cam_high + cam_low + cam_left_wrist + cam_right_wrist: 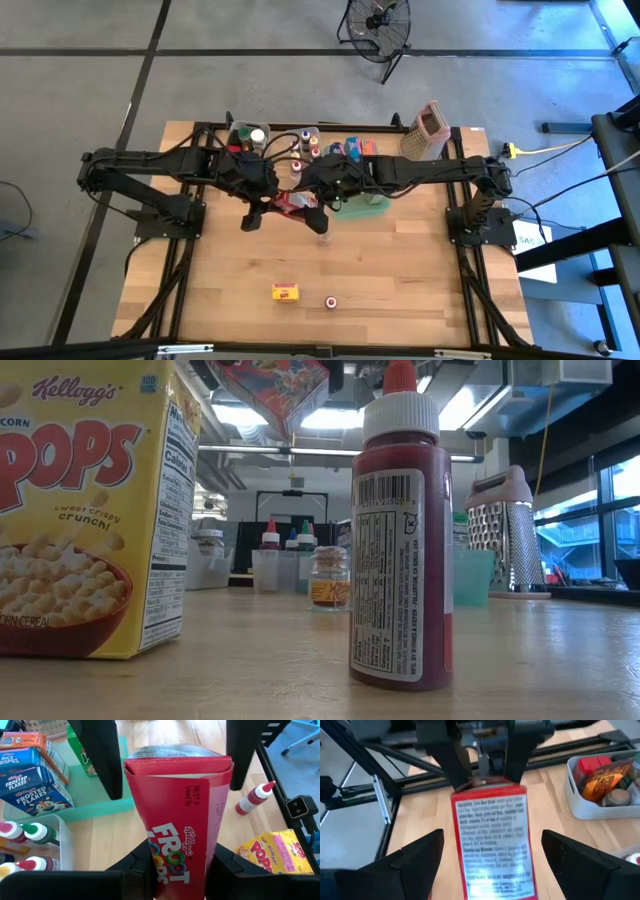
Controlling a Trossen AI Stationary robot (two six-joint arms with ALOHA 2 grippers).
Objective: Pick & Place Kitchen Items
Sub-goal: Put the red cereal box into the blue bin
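A red Froot Loops carton (177, 820) hangs in the air over the table's middle (296, 203), with my left gripper (182, 875) shut on it. The carton's ingredients panel faces my right arm. My right gripper (492, 865) is open. Its fingers (102, 760) stand on either side of that panel, with a gap showing at both sides in the right wrist view. In the low view the carton (272, 390) shows tilted, high above the tabletop. My left gripper pinches the carton's broad front and back between its fingers, near the side away from my right gripper. It comes from the table's left, slanting down, and the carton lies along the fingers. The carton is lifted clear, top end up.
A yellow Corn Pops carton (287, 292) and a red squeeze bottle (330, 301) stand near the front edge, a small jar (323, 238) mid-table. A green tray (368, 203) with cartons, clear bins (305, 140) and a box grater (428, 130) line the far side.
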